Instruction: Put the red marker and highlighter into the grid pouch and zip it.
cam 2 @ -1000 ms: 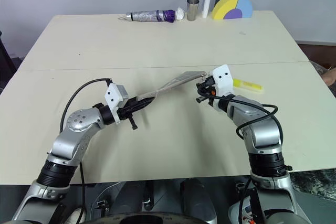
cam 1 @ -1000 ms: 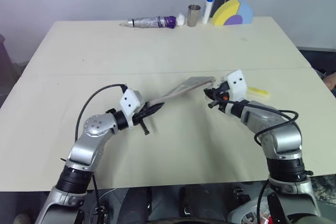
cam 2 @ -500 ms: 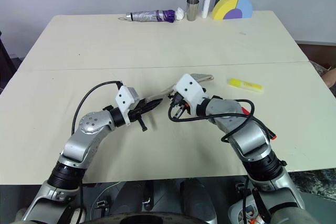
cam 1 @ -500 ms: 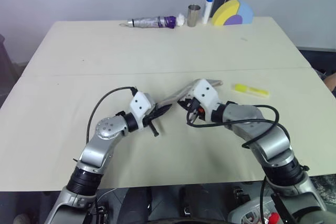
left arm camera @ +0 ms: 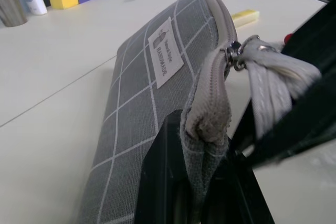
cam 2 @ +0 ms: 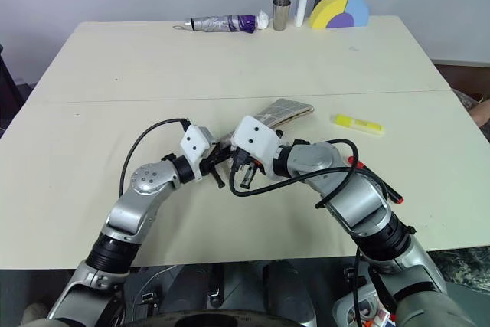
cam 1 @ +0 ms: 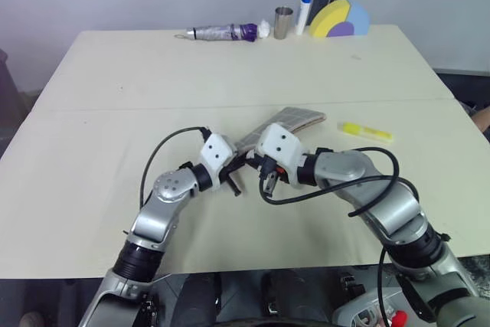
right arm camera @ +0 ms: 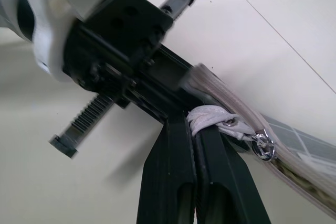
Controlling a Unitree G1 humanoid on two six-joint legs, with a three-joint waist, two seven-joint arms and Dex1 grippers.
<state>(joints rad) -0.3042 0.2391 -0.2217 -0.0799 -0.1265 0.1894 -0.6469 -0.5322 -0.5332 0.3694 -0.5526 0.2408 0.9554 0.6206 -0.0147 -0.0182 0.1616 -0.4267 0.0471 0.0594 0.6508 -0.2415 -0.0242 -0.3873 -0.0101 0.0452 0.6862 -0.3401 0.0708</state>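
The grid pouch [left arm camera: 157,82] is soft grey fabric, light and floppy, and it sags between whatever holds it, so it needs one anchor and one pull. It hangs just above the middle of the table [cam 1: 115,82], its far end reaching toward the highlighter. The left gripper [left arm camera: 202,182] has its fingers clamped together on the near corner of the pouch, right at the zipper's end, which looks like a sound place to brace. The right gripper [right arm camera: 195,129] has its fingers pressed shut on the pale pull cord [right arm camera: 210,118], just beside the metal slider ring [right arm camera: 264,149]. The cord is thin and limp, and it will likely slip if the pull runs off the zipper's line, so a steady draw along the teeth seems wise.

The highlighter [cam 1: 366,132] lies flat on the table to the right of the pouch, apart from it; it is short, stiff and smooth, likely to roll, and best pinched across its middle. A red tip [cam 2: 351,161] peeks out beneath the right forearm and may be the red marker, though too little shows to be sure.

The table is pale, flat and matte. Along its far edge stand a metal cup [cam 1: 283,22], a white tube with a blue cap [cam 1: 304,11], a folded umbrella [cam 1: 222,33] and a yellow, blue and purple foam shape [cam 1: 341,19], all well apart from the work.
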